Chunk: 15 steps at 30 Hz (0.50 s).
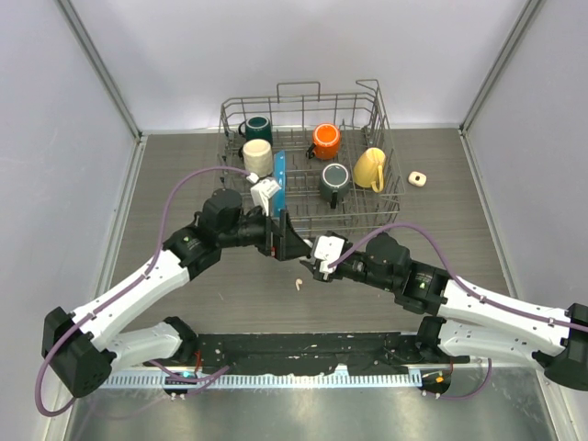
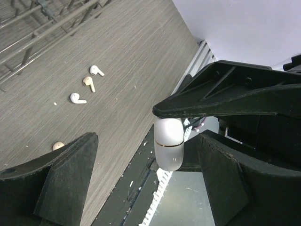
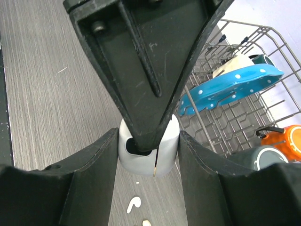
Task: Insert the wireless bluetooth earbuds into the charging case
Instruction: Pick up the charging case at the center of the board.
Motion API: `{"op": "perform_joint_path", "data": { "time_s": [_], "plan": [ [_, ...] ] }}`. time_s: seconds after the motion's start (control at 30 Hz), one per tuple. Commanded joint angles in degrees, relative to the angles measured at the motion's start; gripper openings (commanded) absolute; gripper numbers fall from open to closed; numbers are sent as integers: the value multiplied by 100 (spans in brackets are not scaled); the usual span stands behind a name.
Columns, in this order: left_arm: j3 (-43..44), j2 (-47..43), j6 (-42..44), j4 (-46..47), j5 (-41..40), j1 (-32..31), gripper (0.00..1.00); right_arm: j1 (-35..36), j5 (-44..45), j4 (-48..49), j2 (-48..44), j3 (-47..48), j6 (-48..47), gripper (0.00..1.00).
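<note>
Holding the charging case (image 3: 162, 157) clamped in my right gripper (image 3: 148, 141); left gripper (image 2: 148, 136) spread wide, empty; earbuds (image 2: 88, 83) lie on the table (image 2: 127, 52).

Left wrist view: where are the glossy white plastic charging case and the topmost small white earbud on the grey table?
glossy white plastic charging case (image 2: 169, 141), left wrist view, at mid-body near the seam.
topmost small white earbud (image 2: 94, 69), left wrist view, on its head.

Before the wire rack (image 1: 276, 98), left claw (image 1: 296, 248) and right claw (image 1: 318, 268) close together, earbud (image 1: 299, 284) beside
</note>
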Motion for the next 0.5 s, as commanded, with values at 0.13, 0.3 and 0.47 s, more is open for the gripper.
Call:
{"op": "perform_joint_path", "data": {
  "time_s": [0.13,0.3,0.47],
  "plan": [
    [166,146,-24,542,16,-200,73,38,68,489,-124,-29,38,1],
    [140,146,-42,665,8,-271,60,38,77,516,-159,-46,46,1],
    [140,190,-42,717,104,-297,46,38,112,533,-150,-64,46,1]
  ]
}}
